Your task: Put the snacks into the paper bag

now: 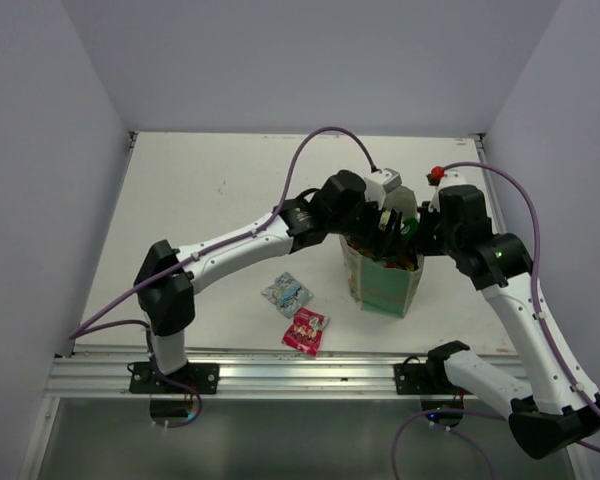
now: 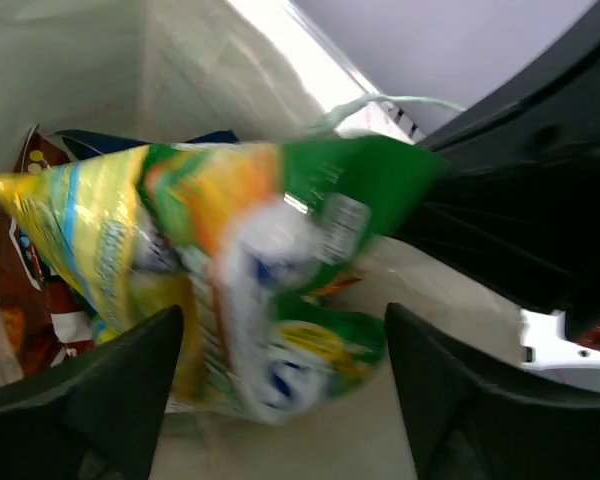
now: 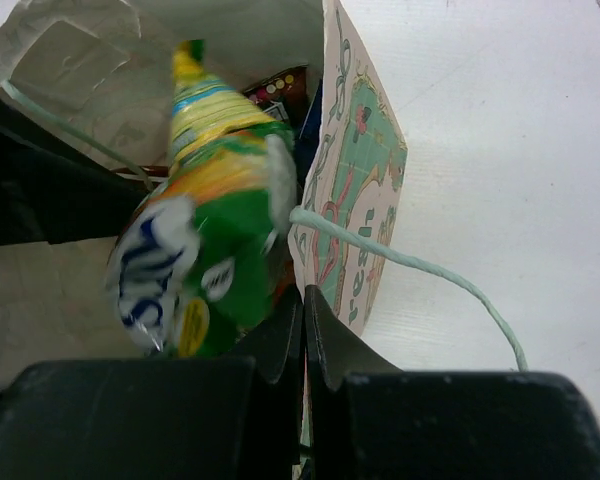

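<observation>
On the white surface (image 1: pixel 200 210), a pink packet (image 1: pixel 305 331) lies nearest the arm bases, to the left of the paper bag (image 1: pixel 388 285) and a little nearer than it. A silvery-blue packet (image 1: pixel 286 293) lies just beyond that one, also left of the bag and apart from it, its print too small to read. The bag stands upright with its mouth open. The right gripper (image 3: pixel 303 325) is at the bag's rim on its own arm's side, jaws pressed together. The bag's printed wall runs straight into the seam between them, so they are pinched on the paper. A pale string handle (image 3: pixel 410 265) loops out from the bag over the surface. Over the bag's mouth the left gripper (image 2: pixel 280 335) has its jaws apart. A green and yellow packet (image 2: pixel 250 290) sits between them in the mouth, smeared by blur, so whether either finger touches it cannot be told. Deeper in the bag, dark brown-red packets (image 2: pixel 25 290) show only in part, cut off by that packet and the walls. In the overhead view both grippers crowd over the bag and hide its contents.
</observation>
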`<state>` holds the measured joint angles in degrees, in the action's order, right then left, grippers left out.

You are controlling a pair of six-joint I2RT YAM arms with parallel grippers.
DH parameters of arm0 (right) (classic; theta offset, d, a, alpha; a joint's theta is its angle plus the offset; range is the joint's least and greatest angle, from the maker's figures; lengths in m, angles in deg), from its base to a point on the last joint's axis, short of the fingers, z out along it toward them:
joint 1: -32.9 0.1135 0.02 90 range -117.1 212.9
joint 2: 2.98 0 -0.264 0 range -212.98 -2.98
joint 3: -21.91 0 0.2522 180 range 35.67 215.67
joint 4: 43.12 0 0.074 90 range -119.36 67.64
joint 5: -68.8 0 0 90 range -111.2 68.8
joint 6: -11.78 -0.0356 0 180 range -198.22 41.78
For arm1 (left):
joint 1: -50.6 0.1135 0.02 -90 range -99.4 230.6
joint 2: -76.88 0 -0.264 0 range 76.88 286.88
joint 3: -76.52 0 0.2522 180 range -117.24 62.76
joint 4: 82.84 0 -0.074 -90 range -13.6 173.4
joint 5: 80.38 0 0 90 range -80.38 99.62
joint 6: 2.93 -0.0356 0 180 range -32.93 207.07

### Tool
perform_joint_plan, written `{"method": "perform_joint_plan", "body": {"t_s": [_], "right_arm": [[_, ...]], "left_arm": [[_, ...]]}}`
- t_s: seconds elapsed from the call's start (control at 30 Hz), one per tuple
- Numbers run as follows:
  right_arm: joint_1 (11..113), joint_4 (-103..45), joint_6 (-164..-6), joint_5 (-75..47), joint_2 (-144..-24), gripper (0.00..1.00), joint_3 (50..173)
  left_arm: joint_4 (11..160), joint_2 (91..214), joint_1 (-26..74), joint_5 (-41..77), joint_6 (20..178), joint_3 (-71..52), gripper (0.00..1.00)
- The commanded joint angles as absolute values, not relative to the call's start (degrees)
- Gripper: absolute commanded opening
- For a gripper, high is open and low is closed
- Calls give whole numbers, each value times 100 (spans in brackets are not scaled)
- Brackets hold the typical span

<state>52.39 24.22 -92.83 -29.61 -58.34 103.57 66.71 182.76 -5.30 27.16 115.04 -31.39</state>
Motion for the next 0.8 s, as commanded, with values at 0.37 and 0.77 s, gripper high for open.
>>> {"method": "perform_joint_plan", "body": {"t_s": [0.37, 0.77], "right_arm": [[5250, 2425, -9431, -3017, -5721, 0, 10431], [5259, 2504, -9431, -3078, -5704, 0, 10475]], "left_arm": [[6058, 15728, -865, -2288, 10920, -1610, 100], [6020, 16459, -627, -1350, 11546, 633, 100]]}}
